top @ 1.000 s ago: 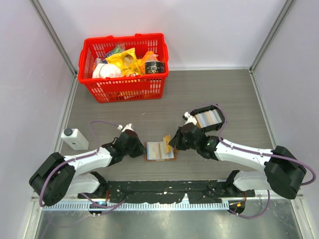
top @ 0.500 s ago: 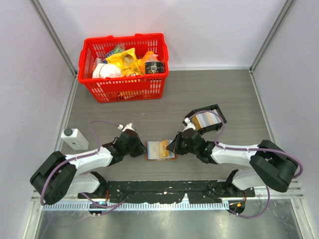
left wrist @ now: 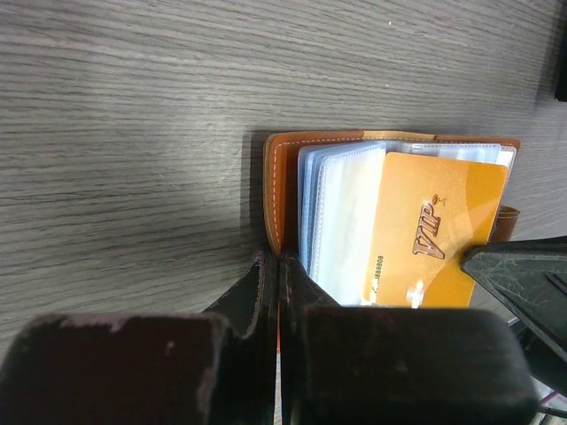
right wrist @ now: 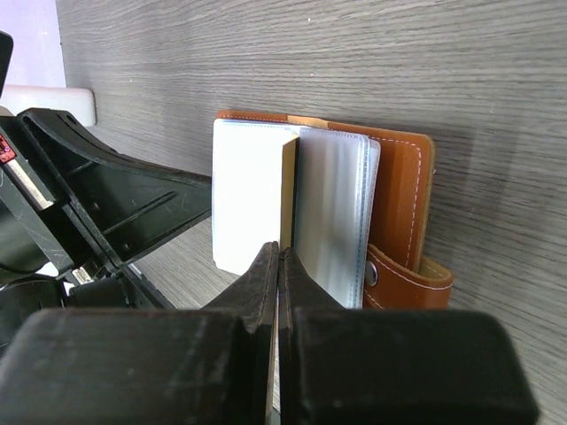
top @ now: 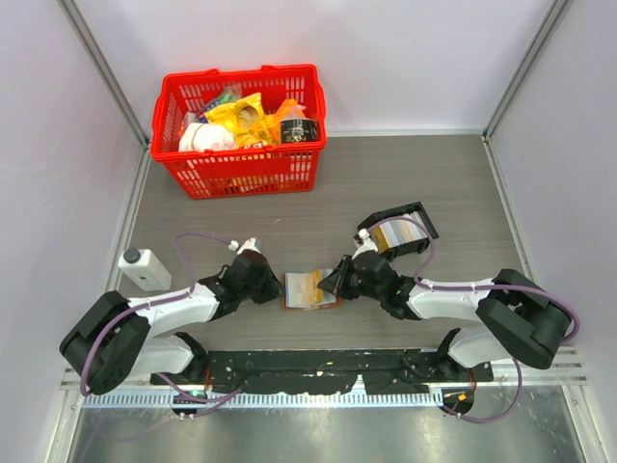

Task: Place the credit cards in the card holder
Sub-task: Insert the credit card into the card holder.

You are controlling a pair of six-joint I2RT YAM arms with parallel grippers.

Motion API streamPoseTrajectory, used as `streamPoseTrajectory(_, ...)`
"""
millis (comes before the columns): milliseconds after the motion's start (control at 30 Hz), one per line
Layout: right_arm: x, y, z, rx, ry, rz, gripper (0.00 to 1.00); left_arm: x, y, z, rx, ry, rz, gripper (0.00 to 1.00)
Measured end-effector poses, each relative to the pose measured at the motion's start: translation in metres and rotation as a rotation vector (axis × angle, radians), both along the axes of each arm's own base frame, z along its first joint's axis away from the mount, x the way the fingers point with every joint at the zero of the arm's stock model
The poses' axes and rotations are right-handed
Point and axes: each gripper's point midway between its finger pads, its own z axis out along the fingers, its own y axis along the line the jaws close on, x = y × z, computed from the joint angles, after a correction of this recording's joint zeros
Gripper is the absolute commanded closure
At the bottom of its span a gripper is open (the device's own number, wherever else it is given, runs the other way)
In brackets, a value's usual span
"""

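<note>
Top external: right gripper (top: 331, 283), clamping yellow card (left wrist: 434, 232), now reaches card holder (top: 308, 290).

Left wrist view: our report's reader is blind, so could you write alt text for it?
An orange VIP card lies on the clear sleeves of an open brown card holder on grey wood-grain table, with the shut left gripper at the holder's near edge.

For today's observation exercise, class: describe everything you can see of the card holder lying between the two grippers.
The card holder is a small brown, leather-looking wallet with pale stitching, lying open and flat on the grey wood-grain table. Inside are clear plastic sleeves, and a snap tab juts from one edge. The left gripper is shut on the cover's edge. The right gripper is shut on an orange VIP card that lies over the sleeves.
</note>
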Motion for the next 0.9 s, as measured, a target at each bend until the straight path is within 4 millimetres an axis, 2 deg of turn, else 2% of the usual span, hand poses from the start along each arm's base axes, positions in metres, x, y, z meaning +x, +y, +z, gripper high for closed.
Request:
streamPoseTrajectory(200, 0.001, -0.002, -0.001, -0.005, 0.002, -0.006, 0.99, 0.000, 0.000, 0.000, 0.000, 0.000, 0.001, 1.00)
streamPoseTrajectory(300, 0.000, -0.009, -0.002, -0.043, -0.001, -0.018, 0.99, 0.001, -0.001, 0.000, -0.003, -0.002, 0.000, 1.00)
streamPoseTrajectory(433, 0.005, -0.016, 0.009, -0.067, -0.037, -0.041, 0.99, 0.001, -0.001, 0.000, -0.004, -0.001, 0.000, 1.00)
streamPoseTrajectory(567, 0.010, -0.015, 0.019, -0.065, -0.064, -0.049, 0.99, 0.002, -0.002, 0.000, -0.006, -0.003, 0.000, 1.00)
streamPoseTrajectory(900, 0.008, -0.012, -0.004, -0.100, -0.020, -0.035, 0.99, 0.003, -0.004, 0.000, -0.007, 0.000, -0.002, 1.00)
